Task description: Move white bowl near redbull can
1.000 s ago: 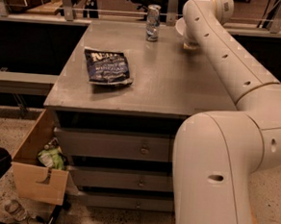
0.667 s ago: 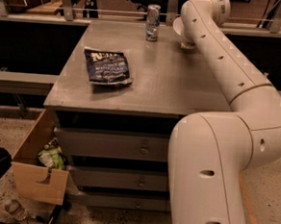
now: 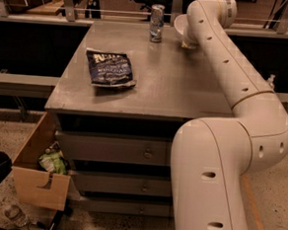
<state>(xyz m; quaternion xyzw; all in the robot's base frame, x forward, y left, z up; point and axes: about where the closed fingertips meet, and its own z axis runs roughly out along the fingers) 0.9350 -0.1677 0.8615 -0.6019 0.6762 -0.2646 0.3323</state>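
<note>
The redbull can [image 3: 157, 23], slim, silver and blue, stands upright near the far edge of the grey table [image 3: 150, 92]. The white bowl [image 3: 179, 24] is just right of the can, with a small gap between them. Only its left rim and side show, because my arm's wrist covers the rest. My gripper [image 3: 188, 41] is at the far end of the arm, at the bowl, mostly hidden behind the wrist. The arm [image 3: 226, 68] reaches from the near right across the table's right side.
A flat dark blue snack bag [image 3: 110, 69] lies on the table's left middle. Drawers [image 3: 117, 149] sit under the tabletop. An open cardboard box [image 3: 38, 179] with rubbish stands on the floor at the left. A railing runs behind the table.
The arm's far end and the bowl have shifted slightly left, closer to the can. The can and the snack bag have not moved.
</note>
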